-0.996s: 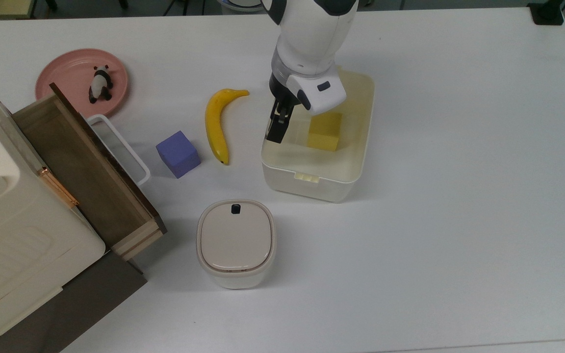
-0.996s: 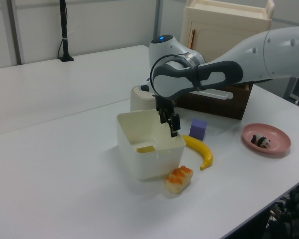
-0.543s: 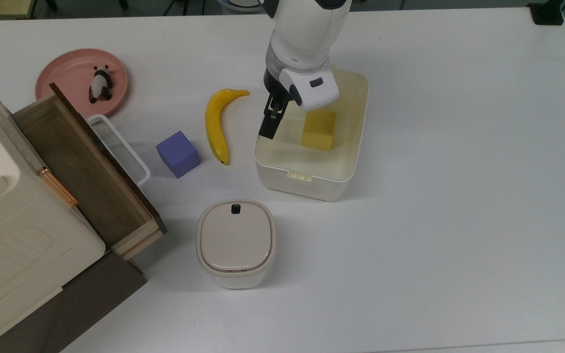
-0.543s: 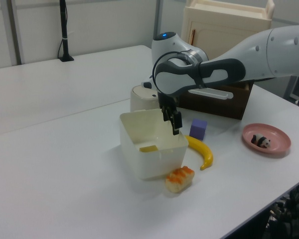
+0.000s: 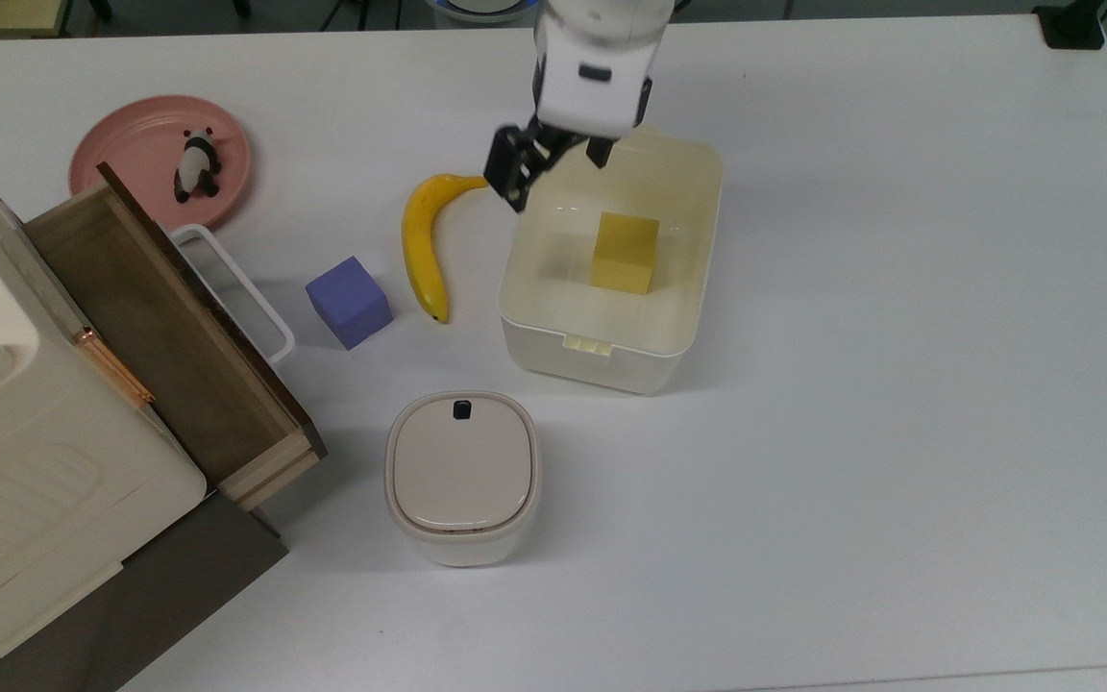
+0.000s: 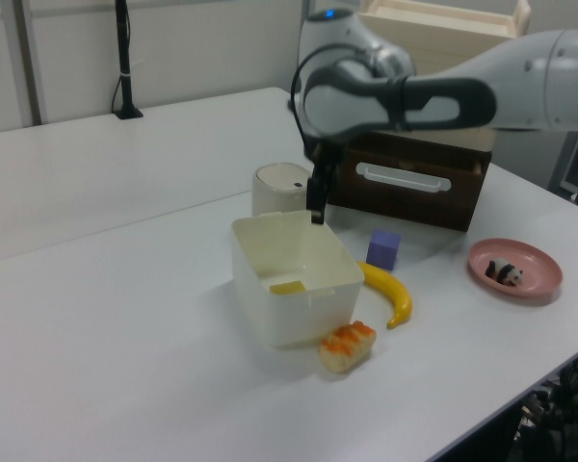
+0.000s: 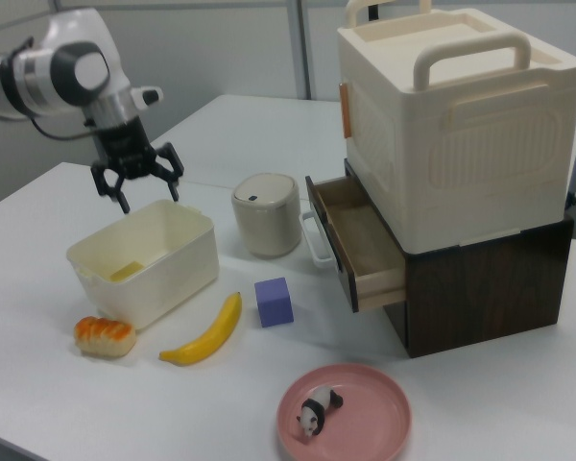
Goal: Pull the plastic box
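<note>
While my gripper [image 5: 553, 165] hangs spread open above the box's [image 5: 698, 288] 11 o'clock corner in the top view, touching nothing, the box sits mid-desk [image 5: 899, 384] with a yellow block [image 5: 625, 252] inside. I judge it light, stiff and thin-walled, likely to slide easily on the smooth top and to twist if hooked off-centre. I would take a rim wall between the fingers, near the middle of a side. From the box in the top view, the banana [image 5: 422, 240] lies close at 9 o'clock, the lidded bin [image 5: 462, 476] at 7 o'clock, and wide bare desk runs toward 3 and 5 o'clock. In the left view a bread roll [image 6: 346, 346] sits just beside its near corner.
</note>
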`<action>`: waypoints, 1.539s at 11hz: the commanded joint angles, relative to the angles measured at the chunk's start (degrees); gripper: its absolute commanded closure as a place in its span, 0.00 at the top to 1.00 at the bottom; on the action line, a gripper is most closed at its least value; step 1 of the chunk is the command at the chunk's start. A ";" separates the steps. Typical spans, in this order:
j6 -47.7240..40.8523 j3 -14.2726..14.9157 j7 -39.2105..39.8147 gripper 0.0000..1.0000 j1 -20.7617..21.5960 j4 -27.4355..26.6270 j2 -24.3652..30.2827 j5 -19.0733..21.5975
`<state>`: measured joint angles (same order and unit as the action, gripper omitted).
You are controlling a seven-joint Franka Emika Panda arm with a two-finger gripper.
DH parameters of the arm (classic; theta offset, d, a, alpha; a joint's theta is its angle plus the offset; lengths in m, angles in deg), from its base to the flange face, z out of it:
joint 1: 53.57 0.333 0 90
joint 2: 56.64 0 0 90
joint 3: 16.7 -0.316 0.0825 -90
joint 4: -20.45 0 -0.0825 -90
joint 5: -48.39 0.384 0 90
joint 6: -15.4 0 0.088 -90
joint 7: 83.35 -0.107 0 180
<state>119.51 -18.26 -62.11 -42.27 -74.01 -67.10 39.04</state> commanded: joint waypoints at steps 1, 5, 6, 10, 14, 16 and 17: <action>-4.87 1.03 -15.31 1.00 -0.66 1.91 4.55 2.66; -5.23 3.66 -24.92 1.00 -4.62 3.23 7.11 6.19; -5.31 4.45 -25.20 1.00 -4.88 3.23 7.20 6.28; -6.01 5.69 -31.44 1.00 -5.59 3.14 7.99 6.54; -6.02 4.73 -28.28 1.00 -9.54 3.23 8.69 10.14; -6.02 4.64 -28.19 1.00 -9.54 3.23 9.14 10.23; -6.02 4.46 -28.10 1.00 -9.54 3.23 9.14 10.23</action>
<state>115.01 -13.10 -91.31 -51.45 -70.48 -59.32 48.05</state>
